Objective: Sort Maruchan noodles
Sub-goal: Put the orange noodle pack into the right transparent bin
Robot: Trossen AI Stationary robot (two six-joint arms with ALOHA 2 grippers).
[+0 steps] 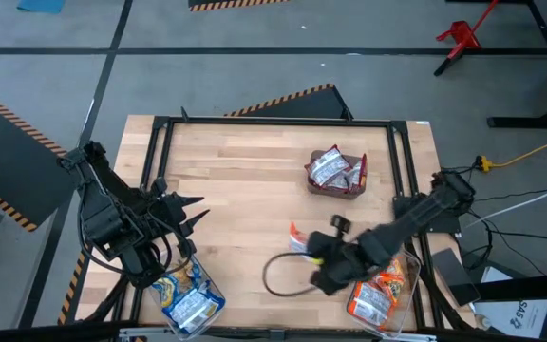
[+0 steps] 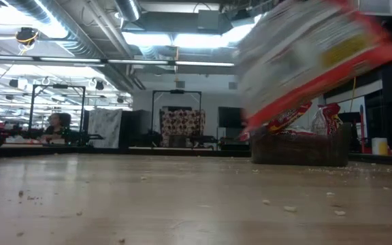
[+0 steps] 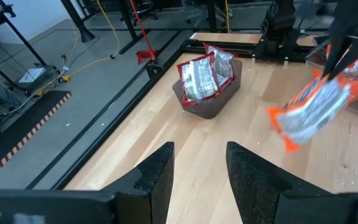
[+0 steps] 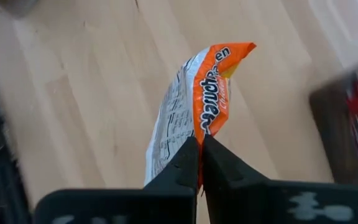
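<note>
An orange-and-white Maruchan noodle packet (image 4: 197, 99) hangs over the table's near middle, with my right gripper (image 1: 311, 252) shut on it. It shows blurred and close in the low view (image 2: 312, 54). Near the left edge my left gripper (image 3: 197, 180) stands open above the table, holding nothing. A clear bin (image 1: 193, 302) at the near left holds blue-yellow packets. Orange packets lie in a second clear bin (image 1: 383, 294) at the near right. Red packets stand in a brown container (image 1: 335, 173) at the far right. My right gripper pinches the packet's orange sealed end (image 4: 199, 134) between its two fingers. The fingers come from above, slanting down. The packet (image 3: 309, 112) hangs below them at a slant, lifted clear of the table.
A black frame (image 1: 273, 122) runs round the wooden tabletop. A black cable loop (image 1: 278, 275) shows beside my right arm near the front edge. Bare wood lies across the table's middle and far left.
</note>
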